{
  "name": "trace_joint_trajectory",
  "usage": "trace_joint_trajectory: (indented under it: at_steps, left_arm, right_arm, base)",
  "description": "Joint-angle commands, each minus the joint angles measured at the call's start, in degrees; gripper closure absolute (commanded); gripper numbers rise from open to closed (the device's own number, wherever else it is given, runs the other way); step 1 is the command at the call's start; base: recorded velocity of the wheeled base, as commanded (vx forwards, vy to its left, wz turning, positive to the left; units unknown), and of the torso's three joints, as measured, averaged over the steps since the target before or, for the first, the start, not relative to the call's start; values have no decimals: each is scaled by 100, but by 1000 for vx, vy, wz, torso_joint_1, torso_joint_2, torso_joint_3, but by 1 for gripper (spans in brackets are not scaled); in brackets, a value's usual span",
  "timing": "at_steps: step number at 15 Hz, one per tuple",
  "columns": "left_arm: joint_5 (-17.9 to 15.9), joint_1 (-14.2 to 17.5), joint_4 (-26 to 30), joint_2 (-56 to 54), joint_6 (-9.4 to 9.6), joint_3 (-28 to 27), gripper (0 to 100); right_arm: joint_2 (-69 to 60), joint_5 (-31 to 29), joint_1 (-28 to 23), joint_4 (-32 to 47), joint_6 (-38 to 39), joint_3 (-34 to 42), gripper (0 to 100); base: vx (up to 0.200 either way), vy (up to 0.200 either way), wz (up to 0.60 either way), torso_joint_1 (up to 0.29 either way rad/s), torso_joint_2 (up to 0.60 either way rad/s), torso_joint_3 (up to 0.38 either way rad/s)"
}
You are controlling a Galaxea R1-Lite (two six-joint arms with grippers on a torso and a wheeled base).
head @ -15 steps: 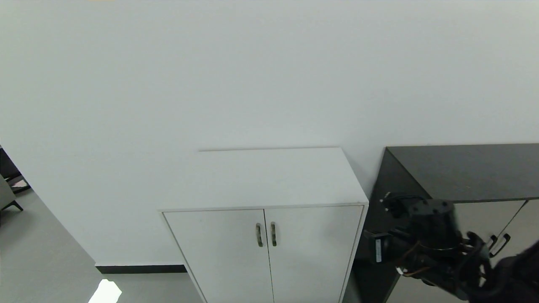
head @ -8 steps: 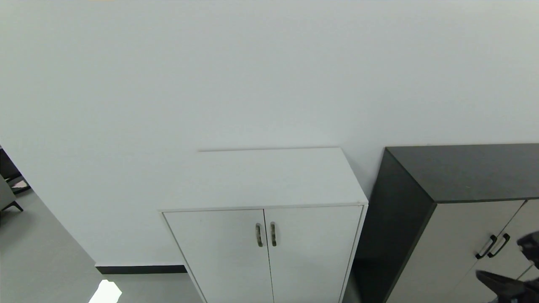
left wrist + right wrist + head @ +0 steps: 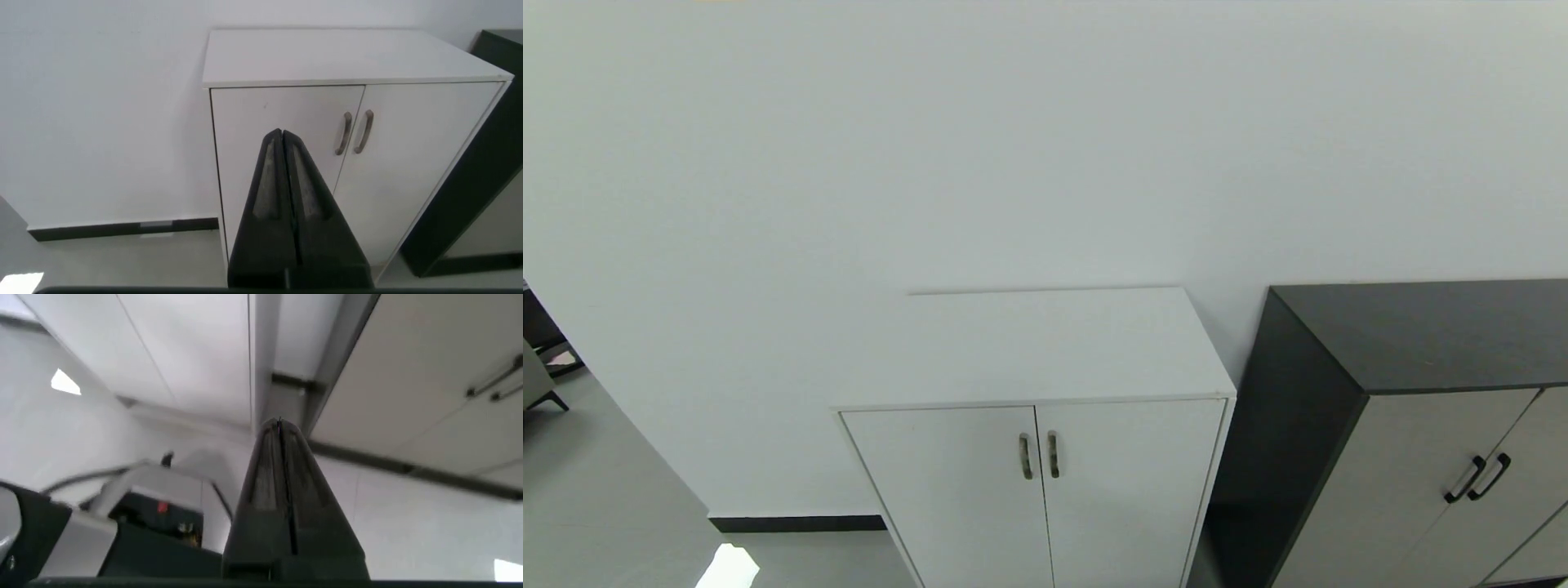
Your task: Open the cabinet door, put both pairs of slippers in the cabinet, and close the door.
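White cabinet (image 3: 1045, 351) stands against the plain wall (image 3: 1013, 147), both doors shut, w/ the two metal handles (image 3: 1025, 456) side by side at the middle seam. Nothing sits on its top. Just beside it, on the robot's right, there's a dark cabinet (image 3: 1290, 457) w/ grey door fronts and black handles (image 3: 1470, 480), also shut. The two don't touch, there's a clear gap btw them. A black baseboard strip (image 3: 796, 523) runs along the wall to the left of the white cabinet, above the grey floor (image 3: 588, 506), and part of a chair (image 3: 535, 384) shows at the far left edge. Nothing blocks the doors.

Left gripper (image 3: 283, 135) is clenched, fingers pressed flat together, holding nothing, hanging in front of the white cabinet's left door, not touching it. Right gripper (image 3: 279, 423) is same deal: closed tight, empty, down low w/ the floor and the gap btw the cabinets behind it.
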Motion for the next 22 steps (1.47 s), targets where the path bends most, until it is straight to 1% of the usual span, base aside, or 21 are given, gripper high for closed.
trace_joint_trajectory:
  at_steps: [1, 2, 4, 6, 8, 11, 12, 13, 15, 17, 18, 19, 20, 21, 22]
  left_arm:
    - [-8, 1, -1, 8, 5, 0, 100]
    - [-8, 1, -9, 8, 5, 0, 100]
    - [-8, 1, -9, 8, 5, 0, 100]
    - [-8, 1, -9, 8, 5, 0, 100]
    - [-8, 1, -1, 8, 5, 0, 100]
    - [-8, 1, -9, 8, 5, 0, 100]
    - [-8, 1, -1, 8, 5, 0, 100]
    - [-8, 1, -1, 8, 5, 0, 100]
    - [-8, 1, -1, 8, 13, 0, 100]
    - [-8, 1, -1, 8, 13, 0, 100]
    - [-8, 1, -1, 8, 13, 0, 100]
    - [-8, 1, -9, 8, 13, 0, 100]
    - [-8, 1, -1, 8, 13, 0, 100]
    - [-8, 1, -1, 8, 13, 0, 100]
    - [1, 1, -9, 8, -13, 0, 100]
  right_arm:
    - [-435, 15, -5, 0, 9, 16, 100]
    - [-426, 32, 4, 0, 53, 16, 100]
    - [-426, 243, 250, -18, 238, 42, 100]
    - [-373, 234, 302, -18, 317, 42, 100]
    - [-558, 261, 338, -18, 308, 42, 100]
    - [-531, 261, 557, -18, 282, 42, 100]
    - [-725, 252, 549, -62, 62, 33, 100]
    - [-945, 234, 443, -194, -158, 95, 100]
    - [-1235, 217, 21, -273, -105, 130, 100]
    - [-1560, 199, -620, -290, -35, 147, 100]
    - [-1604, 199, -1227, -343, 9, 191, 100]
    - [-1481, 226, -1552, -352, 106, 191, 100]
    - [-1445, 305, -1552, -352, 264, 200, 100]
    - [-1437, 401, -1447, -361, 361, 200, 100]
    - [-1481, 612, -823, -396, 809, 218, 100]
  base:
    - [0, 0, 0, 0, 0, 0]
    - [0, 0, 0, 0, 0, 0]
    - [0, 0, 0, 0, 0, 0]
    - [0, 0, 0, 0, 0, 0]
    - [0, 0, 0, 0, 0, 0]
    - [0, 0, 0, 0, 0, 0]
    - [0, 0, 0, 0, 0, 0]
    - [0, 0, 0, 0, 0, 0]
    - [0, 0, 0, 0, 0, 0]
    - [0, 0, 0, 0, 0, 0]
    - [0, 0, 0, 0, 0, 0]
    - [0, 0, 0, 0, 0, 0]
    - [0, 0, 0, 0, 0, 0]
    - [0, 0, 0, 0, 0, 0]
    - [0, 0, 0, 0, 0, 0]
